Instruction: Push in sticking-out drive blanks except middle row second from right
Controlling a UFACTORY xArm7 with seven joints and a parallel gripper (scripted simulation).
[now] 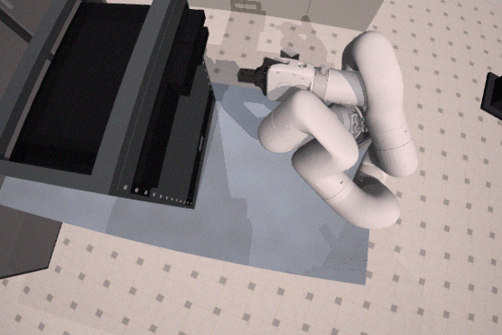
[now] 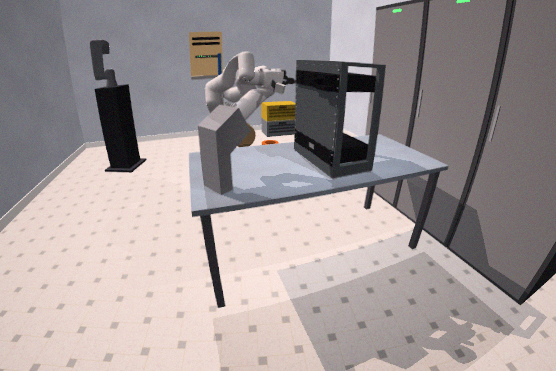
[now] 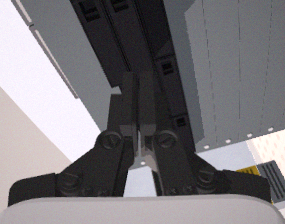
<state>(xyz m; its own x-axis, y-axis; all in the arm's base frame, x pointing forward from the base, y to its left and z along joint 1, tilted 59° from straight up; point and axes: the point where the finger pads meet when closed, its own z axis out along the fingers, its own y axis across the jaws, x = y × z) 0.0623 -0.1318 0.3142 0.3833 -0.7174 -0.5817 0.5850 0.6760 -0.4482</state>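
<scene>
The fingers are pressed fully together, holding nothing, a short gap from the storage chassis (image 1: 190,48) front. Judged step: lining up on a protruding drive blank (image 3: 167,70) just ahead; next calls for a straight, gentle push until it latches.

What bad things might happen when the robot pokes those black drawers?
The shut tool is close to several narrow blanks packed side by side, so it might push the one meant to stay out. The rack stands free on the table, and a high, hard push could tip or slide it.
</scene>
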